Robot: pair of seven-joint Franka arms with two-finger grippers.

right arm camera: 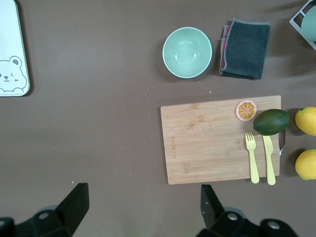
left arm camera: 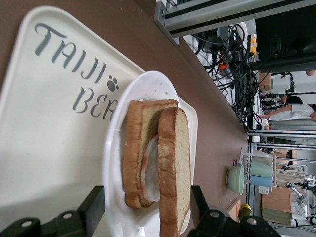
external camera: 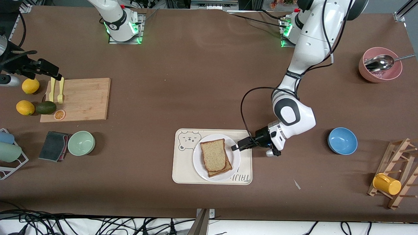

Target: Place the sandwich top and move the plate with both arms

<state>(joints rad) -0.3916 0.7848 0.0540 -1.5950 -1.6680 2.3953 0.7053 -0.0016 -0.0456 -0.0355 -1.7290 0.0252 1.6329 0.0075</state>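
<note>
Left wrist: sandwich top [left arm camera: 174, 168] between (parted) left claw [left arm camera: 148, 210] fingers

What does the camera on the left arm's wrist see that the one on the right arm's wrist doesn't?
Only the left wrist view shows the white plate and the top bread slice leaning on the slice beneath, between the left claw's open fingers.

Only the right wrist view shows the whole cutting board with fork, knife, avocado and orange slice, both lemons and the cloth, under the open right claw.

Both show the bear tray and the green bowl.
</note>
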